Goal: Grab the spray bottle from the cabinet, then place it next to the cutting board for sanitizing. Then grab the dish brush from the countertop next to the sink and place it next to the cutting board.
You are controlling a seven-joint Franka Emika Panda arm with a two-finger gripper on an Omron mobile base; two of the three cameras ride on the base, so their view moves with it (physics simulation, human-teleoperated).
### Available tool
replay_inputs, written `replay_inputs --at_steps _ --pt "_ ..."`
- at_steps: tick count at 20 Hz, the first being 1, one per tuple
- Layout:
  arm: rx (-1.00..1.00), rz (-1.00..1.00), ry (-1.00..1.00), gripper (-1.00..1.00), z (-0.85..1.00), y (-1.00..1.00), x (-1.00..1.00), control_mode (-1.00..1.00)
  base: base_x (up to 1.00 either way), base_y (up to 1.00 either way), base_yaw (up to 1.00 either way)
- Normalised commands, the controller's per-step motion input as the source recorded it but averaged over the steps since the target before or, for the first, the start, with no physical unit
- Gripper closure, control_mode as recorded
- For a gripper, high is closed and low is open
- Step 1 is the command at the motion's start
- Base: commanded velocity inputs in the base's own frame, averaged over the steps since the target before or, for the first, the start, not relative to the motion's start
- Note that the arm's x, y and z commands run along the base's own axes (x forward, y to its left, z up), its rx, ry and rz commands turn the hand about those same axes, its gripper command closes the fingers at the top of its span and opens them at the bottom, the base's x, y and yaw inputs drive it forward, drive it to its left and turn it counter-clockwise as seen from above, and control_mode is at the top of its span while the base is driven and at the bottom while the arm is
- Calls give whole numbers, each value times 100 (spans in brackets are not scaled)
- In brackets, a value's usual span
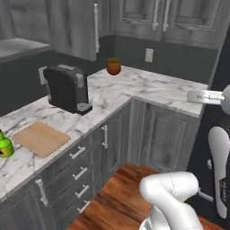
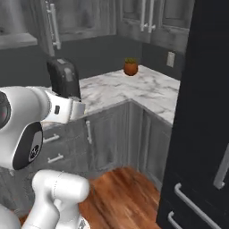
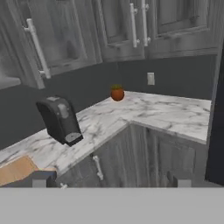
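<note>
- Hand view: the claw (image 3: 111, 180) shows two dark tips set wide apart, with nothing between them.
- The board (image 1: 41, 138) lies flat on the marble desk (image 1: 148, 87), left of the coffee machine (image 1: 67, 88).
- The green bottle (image 1: 5, 146) stands just left of the board, at the left edge of the left base view.
- A small plant pot (image 1: 113, 66) stands in the far corner.

You have one cutting board (image 1: 40, 138) and one spray bottle (image 1: 5, 146) on the one marble countertop (image 1: 148, 87). You also see one dark coffee machine (image 1: 67, 88), one small potted plant (image 1: 113, 66), two wall outlets (image 1: 148, 55) and four stacked drawer handles (image 1: 81, 173).
</note>
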Motion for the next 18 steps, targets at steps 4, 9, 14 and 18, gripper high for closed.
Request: replay_inputs --at_steps 4,9,14,18 --pt "0 0 0 -100 0 0 0 100 0 0 -100" --pt "0 0 0 -100 0 0 0 100 0 0 -100" --pt "0 0 0 -100 0 0 0 100 0 0 -100" --pt "0 0 0 -100 0 0 0 100 0 0 -100"
